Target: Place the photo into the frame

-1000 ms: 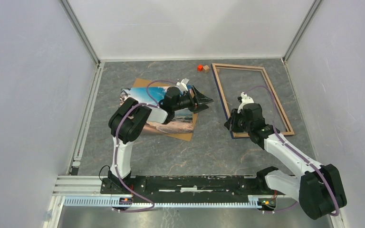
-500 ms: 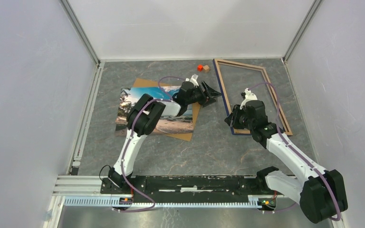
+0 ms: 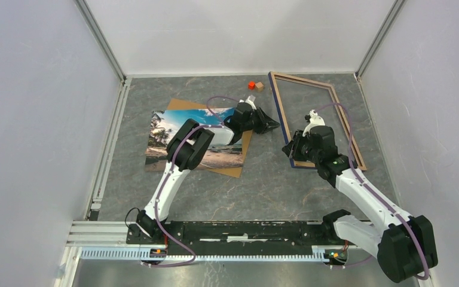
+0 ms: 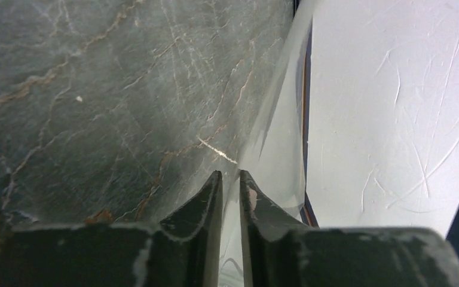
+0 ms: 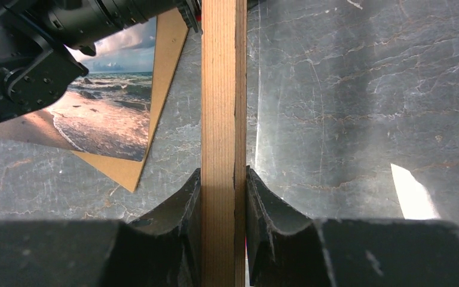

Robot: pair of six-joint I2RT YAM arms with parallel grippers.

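Fingers (image 4: pixel 206 197) of the left gripper (image 4: pixel 229 179) stand narrow, nearly together. The edge of a clear sheet (image 4: pixel 278 137) runs into the slit between them; whether it is pinched, cannot tell. The right gripper (image 5: pixel 222 173) is clamped on a light-wood rail of the frame (image 5: pixel 221 89).

Positions, top view: the photo (image 3: pixel 164 134) lies flat, left of centre, on a brown backing board (image 3: pixel 232 171) and partly under the left arm. The frame sits right of centre, held at its lower-left corner. Its left rail shows dark blue and looks raised off the table (image 3: pixel 263 191).

Handling (judgement):
- Photo is likely light, floppy and slick, so it could crease or take marks easily. Lying flat, it offers little to pinch; best taken at a corner or an edge that stands clear of the board.
- Frame is likely light but stiff, with thin rails. Grip across one rail, as the right gripper does now.
- Clear sheet is probably slippery and springy.

Count: one photo, one frame, one backing board, one clear sheet. Two small blocks sit at upper middle, the red block (image 3: pixel 251 85) and the tan block (image 3: pixel 259 86), just beside each other.
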